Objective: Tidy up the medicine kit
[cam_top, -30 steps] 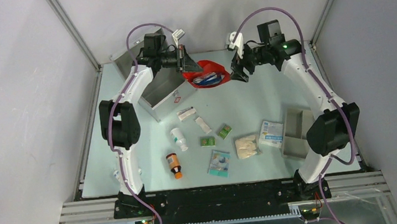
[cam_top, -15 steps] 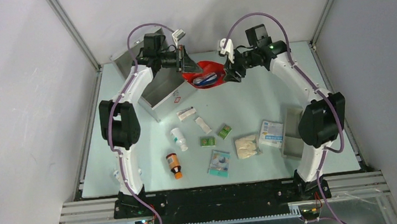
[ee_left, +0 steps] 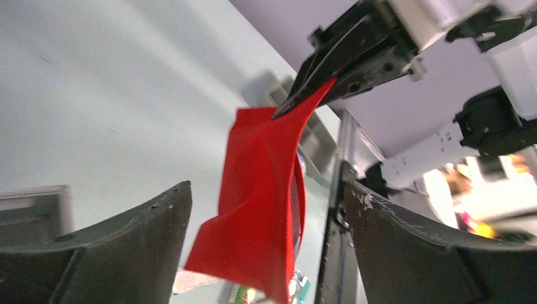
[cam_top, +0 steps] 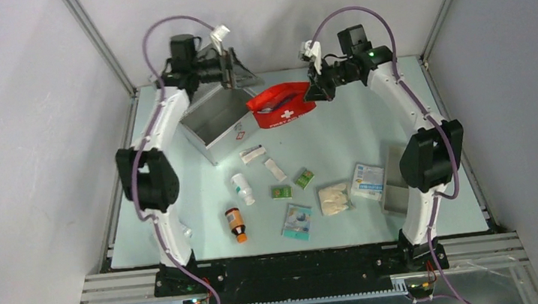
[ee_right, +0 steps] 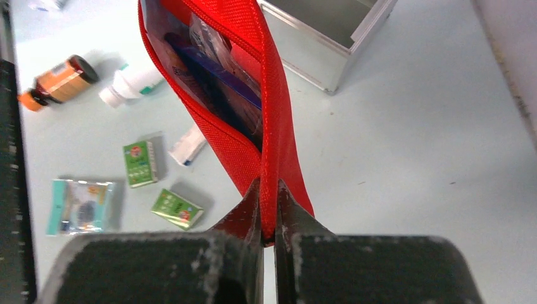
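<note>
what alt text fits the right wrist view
The right claw is shut on the edge of an open red pouch holding packets. Beyond, on the pale table: an amber bottle, a white bottle, two green boxes and a corner of the silver medicine kit.

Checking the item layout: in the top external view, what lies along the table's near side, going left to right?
Brown bottle → blue packet → pale gauze pack → blue-and-white box → grey tray.

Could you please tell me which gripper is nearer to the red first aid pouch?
Right. The right gripper is shut on the red pouch at its edge, holding it up; the left gripper is open and apart from its other end, by the medicine kit.
</note>
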You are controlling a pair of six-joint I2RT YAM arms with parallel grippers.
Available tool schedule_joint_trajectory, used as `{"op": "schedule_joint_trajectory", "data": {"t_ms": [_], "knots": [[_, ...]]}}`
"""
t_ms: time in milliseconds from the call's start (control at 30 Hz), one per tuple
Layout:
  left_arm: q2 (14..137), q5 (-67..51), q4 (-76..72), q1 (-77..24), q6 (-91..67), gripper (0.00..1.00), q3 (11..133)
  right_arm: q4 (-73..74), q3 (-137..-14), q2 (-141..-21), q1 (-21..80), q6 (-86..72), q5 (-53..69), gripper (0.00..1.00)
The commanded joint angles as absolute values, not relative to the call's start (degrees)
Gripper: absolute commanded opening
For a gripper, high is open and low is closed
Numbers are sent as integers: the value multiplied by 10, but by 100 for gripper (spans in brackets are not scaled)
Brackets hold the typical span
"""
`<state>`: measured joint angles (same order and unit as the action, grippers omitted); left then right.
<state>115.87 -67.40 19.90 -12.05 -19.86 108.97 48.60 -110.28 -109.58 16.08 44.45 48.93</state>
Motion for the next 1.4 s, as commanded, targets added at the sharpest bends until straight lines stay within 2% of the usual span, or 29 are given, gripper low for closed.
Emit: {"op": "schedule_joint_trajectory", "data": {"t_ms": [0,267,467,633,700,767,1133,1300,1367], "knots": [[1012,-624,177,-74,-120,95,1070,511,-1142,-1049,146,377,567,0],[889,-613,178,-79,28,99,890,410,-1108,-1030,136,193,621,0],[920,-624,178,-91,52,100,899,297,-1112,-1054,122,33,682,0],[956,-631,178,-107,57,97,937,280,-1121,-1068,116,11,695,0],[969,-633,179,-115,53,92,955,277,-1120,-1072,116,8,694,0],[986,-640,179,-120,43,83,977,272,-1118,-1077,116,3,691,0],[1032,-681,170,-130,-20,61,1031,232,-1104,-1096,117,-60,674,0],[1042,-691,150,-128,-59,33,1038,215,-1094,-1101,115,-86,668,0],[1043,-689,137,-127,-81,31,1038,211,-1087,-1102,113,-94,663,0]]}}
